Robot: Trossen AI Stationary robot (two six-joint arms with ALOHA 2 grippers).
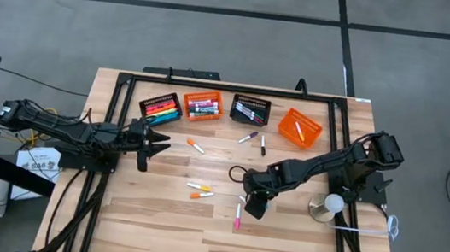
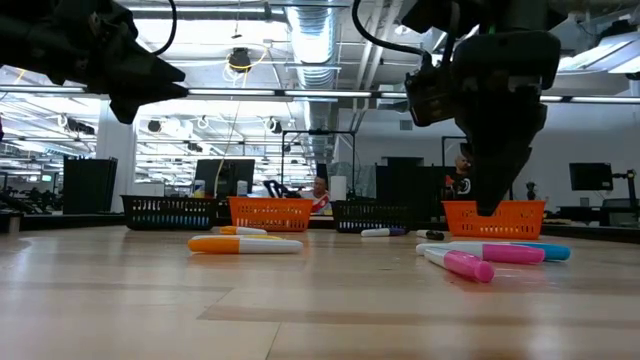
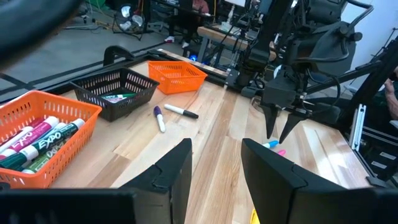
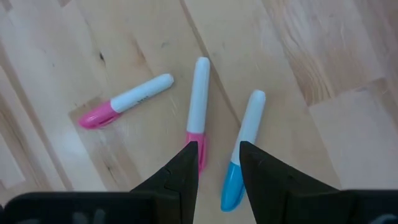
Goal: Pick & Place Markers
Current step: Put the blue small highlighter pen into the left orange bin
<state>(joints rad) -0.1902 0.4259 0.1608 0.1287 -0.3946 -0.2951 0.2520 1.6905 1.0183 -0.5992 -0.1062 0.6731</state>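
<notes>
Several markers lie loose on the wooden table (image 1: 152,229). Right below my right gripper (image 4: 217,163) are two pink-capped markers (image 4: 198,102) (image 4: 124,99) and a blue-capped one (image 4: 244,146). That gripper (image 1: 251,207) points down over them, open, clear of the table in the low view (image 2: 490,205). Farther left lie orange-capped markers (image 1: 200,192) (image 1: 196,146); a purple one (image 1: 248,137) and a black one (image 1: 262,144) lie near the baskets. My left gripper (image 1: 147,141) waits at the table's left, open and holding nothing (image 3: 217,168).
Along the far edge stand two black baskets (image 1: 161,108) (image 1: 250,109) and two orange baskets (image 1: 202,105) (image 1: 300,127), all of them with markers inside. A white ball on a round base (image 1: 331,204) stands on the near side of my right arm.
</notes>
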